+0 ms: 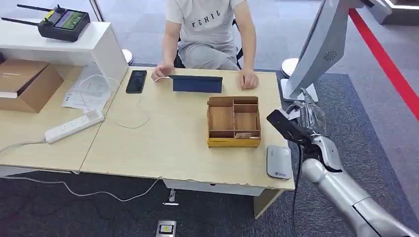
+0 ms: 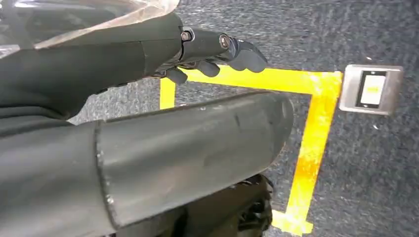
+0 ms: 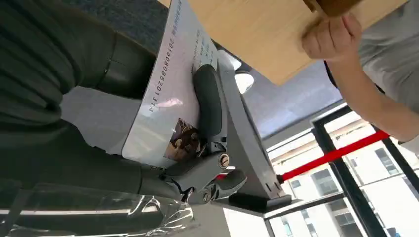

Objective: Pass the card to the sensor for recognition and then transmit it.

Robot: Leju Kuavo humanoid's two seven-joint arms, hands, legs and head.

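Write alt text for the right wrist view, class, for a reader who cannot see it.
The robot's right hand grips a white card printed with a number and a small picture, a dark finger pressed across its face. Beyond it are a wooden table edge, a person's hand resting on it, and a grey stand.

We see a person (image 1: 210, 29) seated at the far side of a light wooden table (image 1: 163, 138). A black phone (image 1: 136, 81), a dark tablet (image 1: 197, 84), a white power strip (image 1: 74, 126) and a wooden compartment box (image 1: 233, 121) rest on it.
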